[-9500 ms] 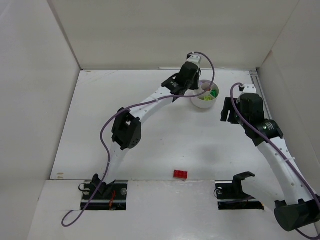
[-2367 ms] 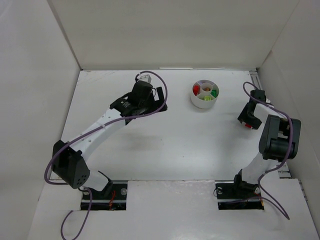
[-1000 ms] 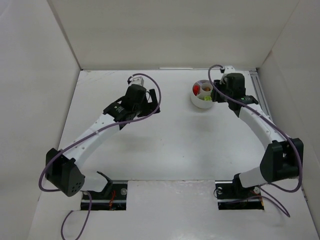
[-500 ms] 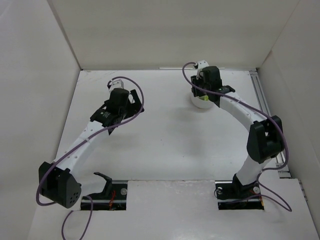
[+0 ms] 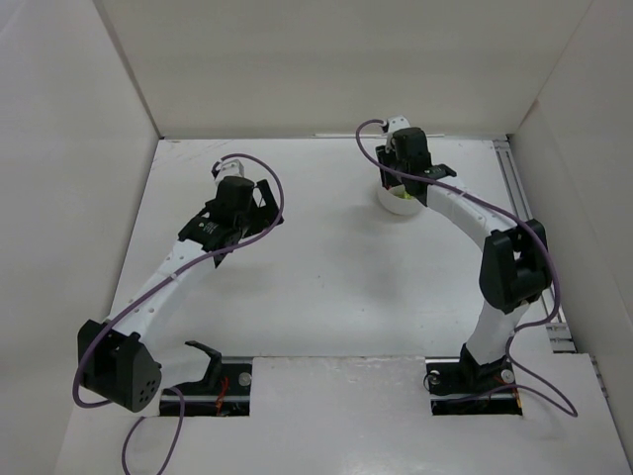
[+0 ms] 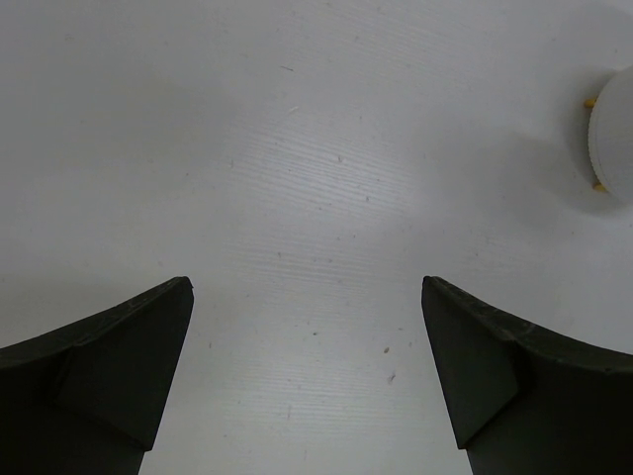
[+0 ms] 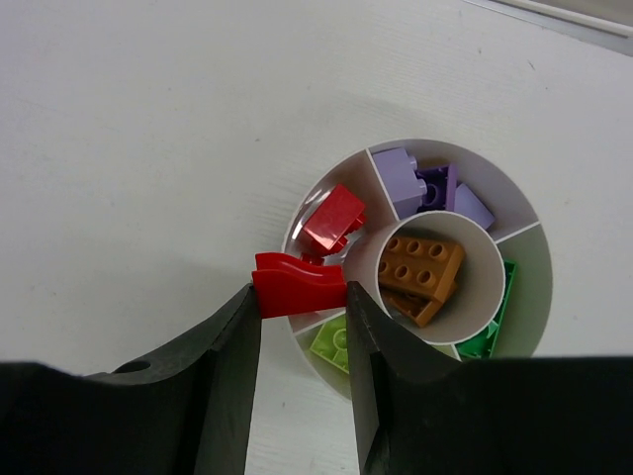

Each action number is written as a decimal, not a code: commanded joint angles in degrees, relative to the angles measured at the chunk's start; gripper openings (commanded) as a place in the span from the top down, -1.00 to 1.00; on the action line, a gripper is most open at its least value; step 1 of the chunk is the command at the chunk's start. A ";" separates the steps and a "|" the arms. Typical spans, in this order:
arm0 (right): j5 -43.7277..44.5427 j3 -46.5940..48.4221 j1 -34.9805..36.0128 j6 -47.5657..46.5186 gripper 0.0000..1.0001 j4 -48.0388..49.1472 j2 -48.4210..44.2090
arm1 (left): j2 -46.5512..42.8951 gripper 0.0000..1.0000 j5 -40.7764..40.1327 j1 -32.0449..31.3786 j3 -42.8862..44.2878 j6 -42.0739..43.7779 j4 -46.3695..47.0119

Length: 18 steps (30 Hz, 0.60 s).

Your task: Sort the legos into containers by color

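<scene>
In the right wrist view my right gripper [image 7: 302, 293] is shut on a red lego [image 7: 299, 285], held above the near-left rim of the round white dish [image 7: 447, 148]. Below it, the containers hold another red lego [image 7: 334, 219] in the left wedge and lilac and purple legos [image 7: 400, 174] in the top wedge. An orange-brown one [image 7: 423, 271] fills the central cup, with lime [image 7: 334, 344] and green [image 7: 489, 334] in the lower wedges. From above, the right gripper [image 5: 406, 163] covers most of the dish [image 5: 401, 204]. My left gripper [image 5: 240, 222] stands open and empty over bare table.
White walls enclose the table on three sides. In the left wrist view the wide-open left gripper [image 6: 307, 289] frames bare white tabletop, with the dish's edge [image 6: 615, 139] at the far right. A rail [image 5: 514, 188] runs along the table's right side.
My right gripper has swung left from the dish's right side to over it, carrying the red lego. The left arm has drawn back to the left, away from the dish.
</scene>
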 commanded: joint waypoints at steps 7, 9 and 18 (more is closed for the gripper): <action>0.70 2.74 0.50 -0.04 -0.09 1.08 0.16 | -1.27 -1.00 -0.62 0.41 -0.03 0.70 0.62; 0.08 2.74 0.50 -0.04 -0.19 1.08 -0.45 | -1.27 -1.00 -0.62 0.41 -0.03 0.70 0.62; -2.55 -0.15 0.33 1.27 -0.66 2.66 -8.08 | -3.91 -1.00 -0.62 0.41 0.49 0.17 -0.60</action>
